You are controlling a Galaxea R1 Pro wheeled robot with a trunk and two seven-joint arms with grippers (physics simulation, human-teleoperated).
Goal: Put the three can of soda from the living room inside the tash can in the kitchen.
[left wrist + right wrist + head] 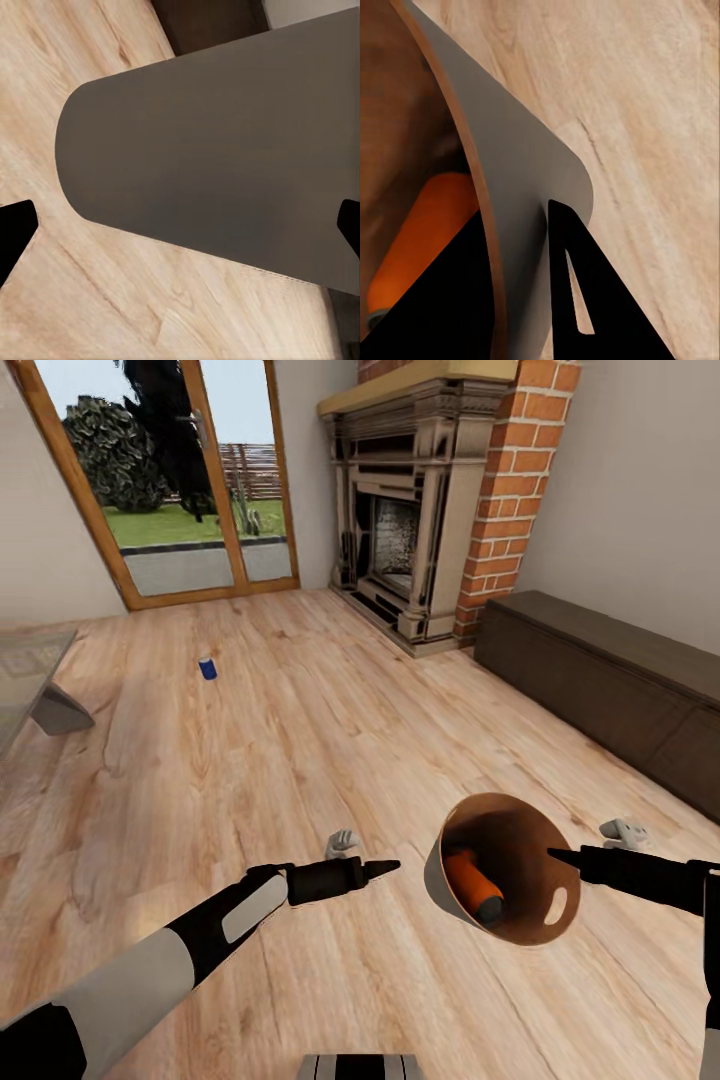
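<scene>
Your right tool (pixel 556 854) pinches the rim of the bin (pixel 450 900), one finger inside and one outside, holding it tilted above the floor (pixel 300 740). An orange can (pixel 470 885) lies inside; the blue can (pixel 207 668) stands on the floor near the glass doors (pixel 180 480). Your left tool (pixel 385 868) is spread wide, empty, just beside the bin's grey outer wall.

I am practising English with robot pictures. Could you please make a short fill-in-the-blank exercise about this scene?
1. The right gripper pinches the rim of the tash can, which is lifted and ____.
2. Inside the tash can lies an ____ can of soda.
3. The blue can of soda stands on the wood ____.
4. The left gripper holds ____.

Missing words: tilted; orange; floor; nothing
</scene>
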